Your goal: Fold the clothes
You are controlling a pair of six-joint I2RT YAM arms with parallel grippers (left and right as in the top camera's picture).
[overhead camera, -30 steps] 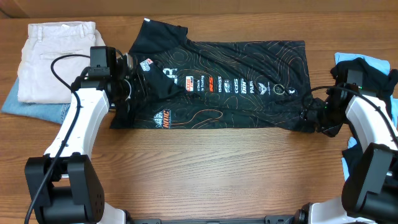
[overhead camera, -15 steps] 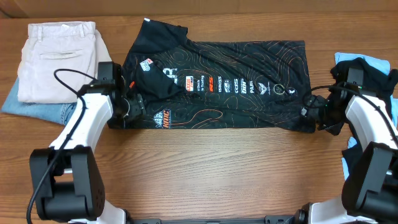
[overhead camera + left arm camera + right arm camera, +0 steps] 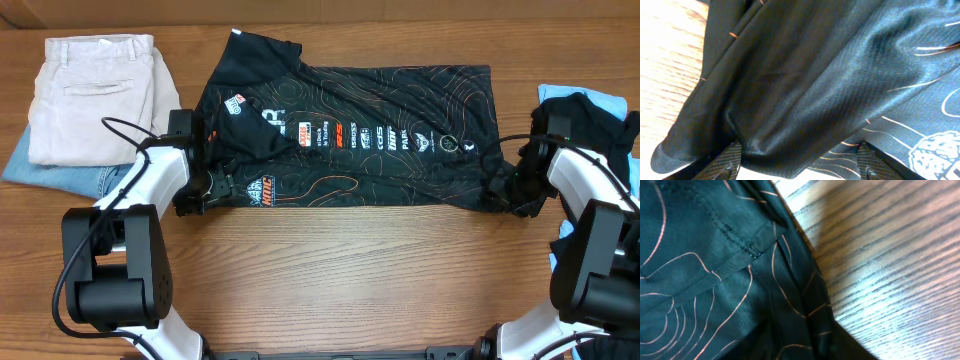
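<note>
Shirt: a black sports shirt (image 3: 380, 140) with thin orange contour lines and a row of sponsor logos lies flat across the middle of the wooden table (image 3: 340, 270). Its long side runs left to right, and one sleeve (image 3: 255, 48) points to the far left corner.
Near edge: straight and parallel to the table's front, and slightly bunched at both near corners.
Left gripper: the left gripper (image 3: 205, 187) sits at the shirt's near left corner. In the wrist view its fingers (image 3: 729, 159) stand wide apart, with a bulge of black fabric lying over and between them but not pinched.
Right gripper: the right gripper (image 3: 503, 190) is at the near right corner, down among the folds. Its wrist view shows only a stitched hem (image 3: 715, 265) and bare wood, so whether the jaws are parted or closed cannot be told.
Left neighbours: beige trousers (image 3: 90, 95) lie folded just beside the shirt, on top of blue denim jeans (image 3: 55, 170). The left arm (image 3: 140, 195) reaches in over the jeans' near right corner.
Right neighbours: a dark garment (image 3: 600, 120) on a light blue cloth (image 3: 558, 95) lies close to the shirt's right edge, with the right arm (image 3: 580, 180) partly across it.
</note>
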